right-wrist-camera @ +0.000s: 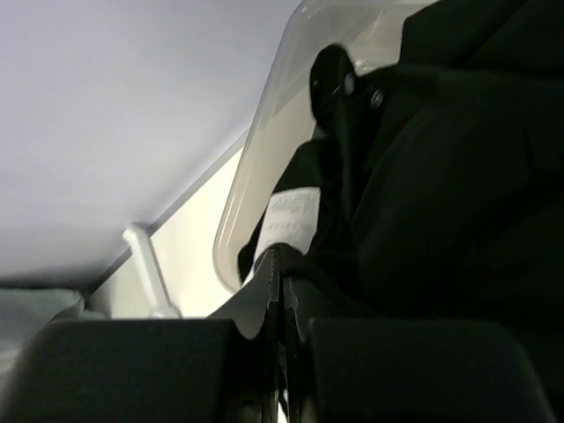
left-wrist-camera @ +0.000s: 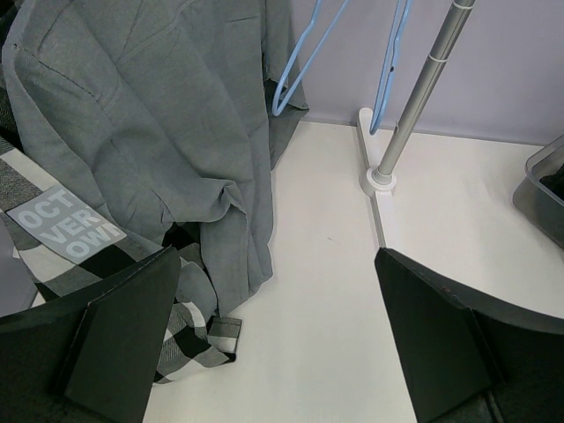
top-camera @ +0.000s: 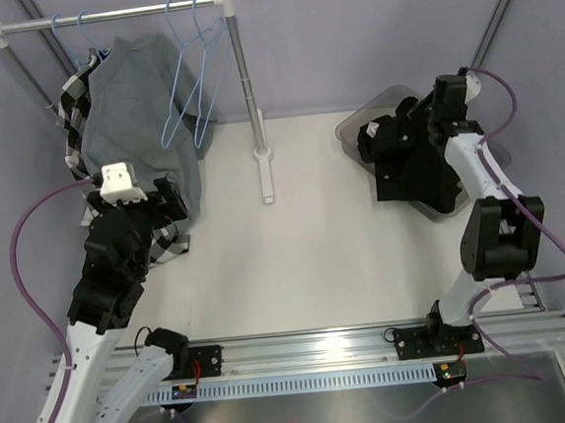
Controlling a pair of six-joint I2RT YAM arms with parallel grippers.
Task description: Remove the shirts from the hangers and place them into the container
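Black shirts (top-camera: 412, 165) lie heaped in the clear container (top-camera: 352, 126) at the right. My right gripper (top-camera: 384, 148) reaches into it. In the right wrist view this gripper (right-wrist-camera: 282, 256) is shut, pinching a fold of a black shirt (right-wrist-camera: 441, 176) just below its white label (right-wrist-camera: 293, 216), near the container's rim (right-wrist-camera: 256, 150). Two empty light-blue hangers (top-camera: 191, 71) hang on the rail. My left gripper (top-camera: 168, 204) stands open high beside the hanging clothes. In its own view the left gripper (left-wrist-camera: 278, 264) has shirt hems and bare table between its fingers (left-wrist-camera: 123, 335).
A grey shirt (top-camera: 134, 96) and a black-and-white checked shirt (top-camera: 75, 99) hang at the left of the rail, their hems reaching the table (left-wrist-camera: 326, 352). The rack's upright pole (top-camera: 244, 76) stands on a white foot (top-camera: 264, 164) mid-table. Purple walls close in behind.
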